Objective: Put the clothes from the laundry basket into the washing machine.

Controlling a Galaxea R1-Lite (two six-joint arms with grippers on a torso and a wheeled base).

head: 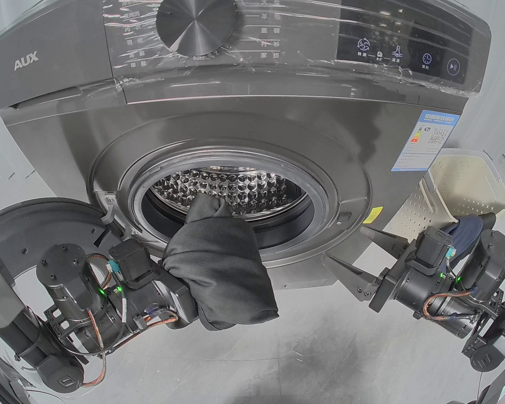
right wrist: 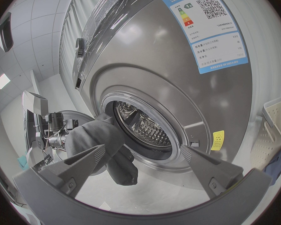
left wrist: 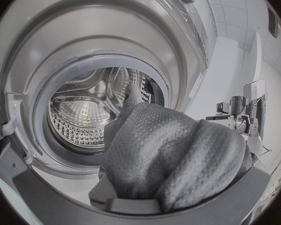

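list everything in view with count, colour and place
grey front-loading washing machine: 1, grey, ahead
round machine door: 1, grey, open at left
perforated steel drum: 1, silver, inside opening
textured cloth garment: 1, dark grey, at the opening, tip inside
perforated plastic laundry basket: 1, cream, right of machine
smooth cloth garment: 1, navy, at basket's near side
round metal dial: 1, silver, top panel
rectangular energy label: 1, blue, machine's right front
left gripper: 1, black, under grey garment
right gripper: 1, black, fingers open, before the basket

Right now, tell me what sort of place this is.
Probably a laundry corner in a lab or test room: an open front-loading washing machine, a cream laundry basket beside it, and a black garment held at its opening.
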